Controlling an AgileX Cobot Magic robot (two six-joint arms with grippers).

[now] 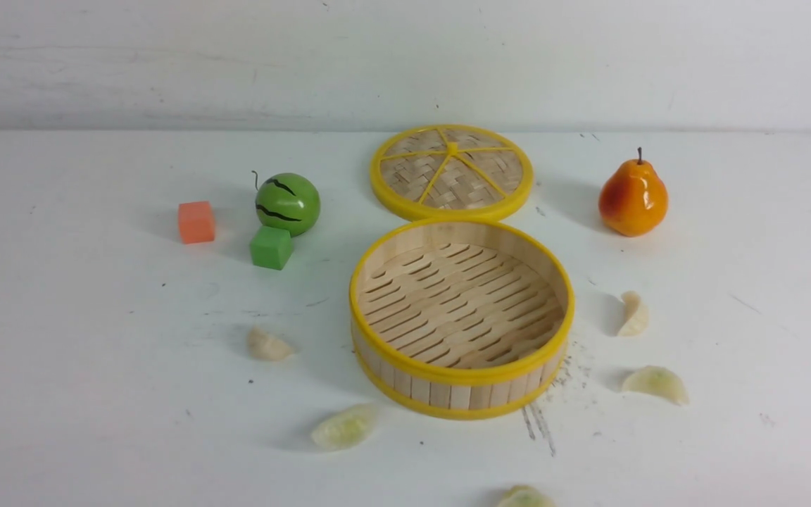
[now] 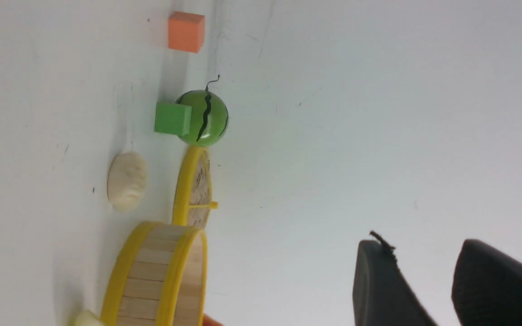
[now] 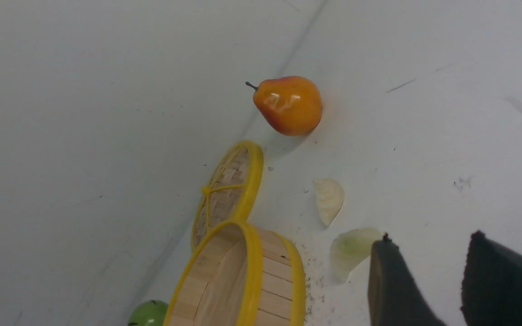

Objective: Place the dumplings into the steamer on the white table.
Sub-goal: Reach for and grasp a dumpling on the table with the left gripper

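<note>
Lying at four o'clock from the steamer (image 1: 458, 375), a greenish dumpling (image 3: 349, 251) sits well away from the right gripper (image 3: 431, 240); both it and the left gripper (image 2: 422, 246) stand part-open, empty.

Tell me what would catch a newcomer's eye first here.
The big yellow-rimmed steamer sits empty in the middle, its woven lid flat behind it. Pale dumplings lie scattered around it on the white table. A glossy orange pear stands back right, a striped green watermelon back left.

Yellow-rimmed pale-wood steamer (image 1: 448, 396), green melon (image 1: 288, 203) (black wavy stripes), orange cube (image 1: 196, 222), green cube (image 1: 271, 247), orange-red pear (image 1: 633, 197)
</note>
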